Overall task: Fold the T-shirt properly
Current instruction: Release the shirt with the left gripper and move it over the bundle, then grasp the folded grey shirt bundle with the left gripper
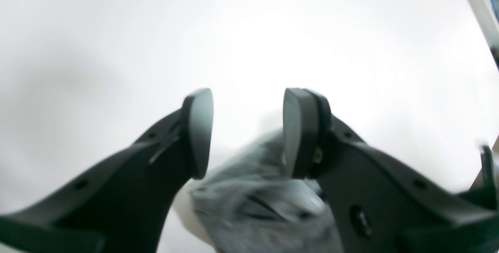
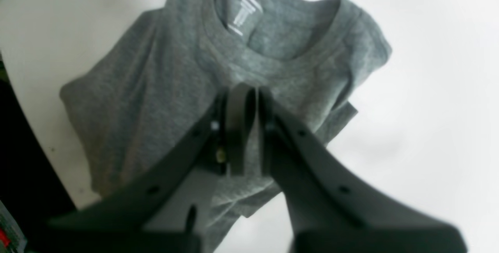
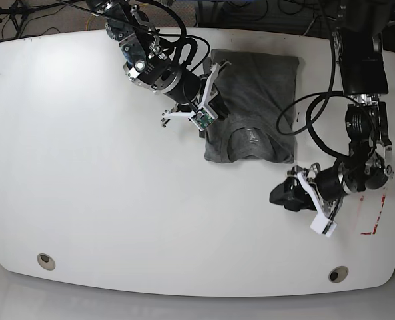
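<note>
Right tool (image 2: 245, 93): dark plastic fingers nearly together with only a thin slit between the pads; it hangs over the plain heather-grey knit T-shirt (image 2: 156, 89) just below the neckline. Wrist view is too soft to tell whether a pinch of cloth sits in that slit or it's simply closed above the fabric, so I can't call it. Left tool (image 1: 247, 132): fingers spread wide with nothing between them, white bench (image 1: 117, 30) filling the frame ahead and a blurred corner of grey cloth low at 6 o'clock behind the fingertips. In the base view the shirt (image 3: 264, 100) lies at roughly 1 o'clock on the bench (image 3: 84, 167), already gathered into a compact rectangle with sleeves tucked in, collar and neck label toward the near edge. The right tool (image 3: 207, 93) sits at the shirt's 9 o'clock edge, arm reaching in from the far side at 11 o'clock, wrist pitched down and angled across the cloth. The left tool (image 3: 287, 193) is off the shirt, just past its 5 o'clock corner, forearm dropping from 1 o'clock and elbow bent so the wrist points back toward the bench centre. My read: side folds done, we're in the final stage, either tidying or setting up the last end-over-end fold. Next move needs both tools on matching corners of one short edge, firm pinch through all layers, then a level carry over to the opposite edge. Risk: uneven lift skews the stack.
</note>
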Available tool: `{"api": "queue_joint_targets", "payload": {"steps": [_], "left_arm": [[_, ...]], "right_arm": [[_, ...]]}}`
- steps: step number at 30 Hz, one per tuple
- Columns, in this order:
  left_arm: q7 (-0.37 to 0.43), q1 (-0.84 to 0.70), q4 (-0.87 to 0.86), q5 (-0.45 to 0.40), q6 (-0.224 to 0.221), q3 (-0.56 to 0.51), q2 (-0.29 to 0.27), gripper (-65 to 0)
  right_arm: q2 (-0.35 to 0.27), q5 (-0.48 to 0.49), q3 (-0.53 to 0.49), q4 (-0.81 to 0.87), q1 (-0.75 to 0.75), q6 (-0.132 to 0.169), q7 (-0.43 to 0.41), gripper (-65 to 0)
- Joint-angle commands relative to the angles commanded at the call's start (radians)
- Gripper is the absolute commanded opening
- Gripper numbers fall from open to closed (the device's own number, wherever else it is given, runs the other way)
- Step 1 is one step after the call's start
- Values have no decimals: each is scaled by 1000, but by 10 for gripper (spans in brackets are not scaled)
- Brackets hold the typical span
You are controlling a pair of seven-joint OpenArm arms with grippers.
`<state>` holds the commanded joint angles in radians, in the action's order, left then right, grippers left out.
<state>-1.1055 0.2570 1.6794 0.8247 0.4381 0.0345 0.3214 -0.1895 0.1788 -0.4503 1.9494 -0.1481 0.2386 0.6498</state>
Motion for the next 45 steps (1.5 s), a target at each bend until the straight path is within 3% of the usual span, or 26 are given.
{"api": "queue_joint_targets", "payload": {"steps": [3, 8, 12, 16, 20, 24, 27, 29, 35, 39, 45], "left_arm": [[14, -89, 103, -60, -2, 0, -3, -385], [103, -265, 250, -258, -2, -26, -48, -385], [238, -373, 301, -430, -2, -58, -84, -385], [450, -482, 302, -654, -8, -95, -157, -383], [582, -546, 298, -839, -81, -126, -222, -382], [646, -580, 265, -959, -206, -144, -270, -382], [651, -580, 213, -971, -290, -150, -279, -382], [652, -577, 175, -959, -316, -150, -282, -382], [654, -574, 117, -876, -321, -155, -284, -383], [654, -574, 98, -812, -321, -155, -284, -382], [654, -545, -48, -809, -321, -150, -278, -382]], "right_arm": [[-5, 0, 32, 0, 0, -38, -2, -599], [-3, 8, 169, -2, 0, -44, -3, -599], [-3, 14, 255, -2, -2, -43, -3, -599], [-11, 14, 307, -3, -2, -43, -3, -599], [-31, 14, 327, -3, -6, -43, -3, -599], [-35, 14, 330, -3, -9, -43, -3, -599], [-32, 14, 330, -3, -11, -40, -3, -599], [-31, 14, 330, -3, -11, -23, -3, -599], [-31, 14, 330, -2, -25, 14, 0, -599], [-29, 14, 330, 2, -31, 14, -2, -599], [-29, 14, 331, 2, -34, 14, -2, -599]]}}
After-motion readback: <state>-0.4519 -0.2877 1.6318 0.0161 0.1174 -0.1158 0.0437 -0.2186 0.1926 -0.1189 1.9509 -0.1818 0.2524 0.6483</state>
